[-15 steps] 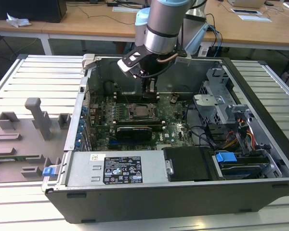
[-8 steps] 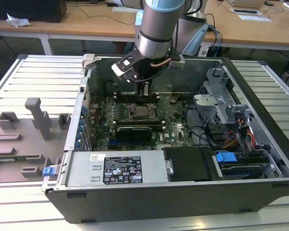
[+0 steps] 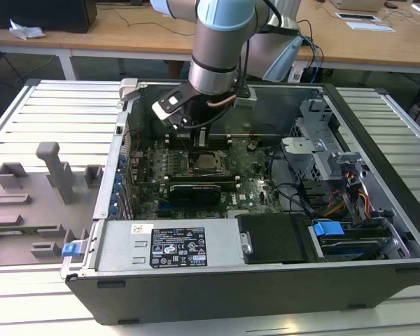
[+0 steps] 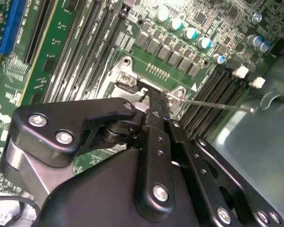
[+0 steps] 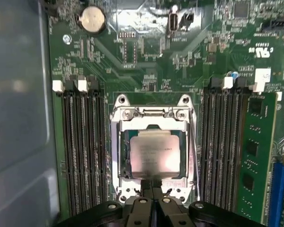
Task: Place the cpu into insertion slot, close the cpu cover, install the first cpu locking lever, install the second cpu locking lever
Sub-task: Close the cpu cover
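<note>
While Fingers Meet, Chip Sits Home

Fingertips pressed together and empty, the gripper [image 5: 152,190] hangs at the edge of the cpu cover [image 5: 154,126], which frames the cpu [image 5: 154,153] lying flat in the insertion slot [image 5: 115,151] (memory slots [image 5: 83,151] flank it); beyond sits a coin battery [image 5: 91,20].

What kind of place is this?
Likely a robotics lab or workshop: a robot arm reaches into an open computer case on a slatted metal table, with wooden desks behind.

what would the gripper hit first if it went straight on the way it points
Probably the edge of the cpu cover, beside the cpu; the gripper points down at it. Depth unclear: they may touch.
</note>
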Motion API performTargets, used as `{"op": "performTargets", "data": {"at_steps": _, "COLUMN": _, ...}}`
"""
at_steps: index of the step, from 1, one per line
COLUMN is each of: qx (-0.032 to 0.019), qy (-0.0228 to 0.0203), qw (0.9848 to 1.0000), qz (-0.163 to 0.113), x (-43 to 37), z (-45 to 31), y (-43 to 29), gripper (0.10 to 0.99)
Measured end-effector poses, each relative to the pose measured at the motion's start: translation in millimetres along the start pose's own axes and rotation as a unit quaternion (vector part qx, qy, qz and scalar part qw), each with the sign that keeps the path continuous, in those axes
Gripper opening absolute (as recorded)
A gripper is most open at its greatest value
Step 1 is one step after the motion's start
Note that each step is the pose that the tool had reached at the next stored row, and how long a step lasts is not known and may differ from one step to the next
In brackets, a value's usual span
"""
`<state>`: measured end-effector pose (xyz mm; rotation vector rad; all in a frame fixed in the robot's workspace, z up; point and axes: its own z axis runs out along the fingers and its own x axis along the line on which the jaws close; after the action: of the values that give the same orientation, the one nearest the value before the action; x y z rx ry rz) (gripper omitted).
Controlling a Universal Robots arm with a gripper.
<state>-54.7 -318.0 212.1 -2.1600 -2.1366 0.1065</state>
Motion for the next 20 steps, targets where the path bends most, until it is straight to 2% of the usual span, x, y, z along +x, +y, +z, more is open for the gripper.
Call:
{"op": "performTargets", "data": {"at_steps": 6, "qx": 0.0001, "qy": 0.0000, "qw": 1.0000, "qz": 0.000, "x": -0.2, "z": 4.5, "y": -2.7, "gripper": 0.106}}
{"op": "performTargets", "data": {"at_steps": 11, "qx": 0.0002, "qy": -0.0005, "qw": 1.0000, "qz": -0.003, "x": -0.2, "z": 6.5, "y": -0.4, "gripper": 0.106}}
{"op": "performTargets", "data": {"at_steps": 14, "qx": 0.0003, "qy": 0.0002, "qw": 1.0000, "qz": -0.003, "x": -0.3, "z": 6.2, "y": 8.7, "gripper": 0.106}}
{"op": "performTargets", "data": {"at_steps": 16, "qx": 0.0010, "qy": 0.0009, "qw": 1.0000, "qz": -0.003, "x": -0.4, "z": 5.8, "y": 16.1, "gripper": 0.106}}
{"op": "performTargets", "data": {"at_steps": 17, "qx": 0.0022, "qy": 0.0007, "qw": 1.0000, "qz": -0.003, "x": -0.6, "z": 5.4, "y": 22.3, "gripper": 0.106}}
{"op": "performTargets", "data": {"at_steps": 20, "qx": 0.0031, "qy": 0.0008, "qw": 1.0000, "qz": -0.003, "x": -0.7, "z": 4.6, "y": 31.7, "gripper": 0.106}}
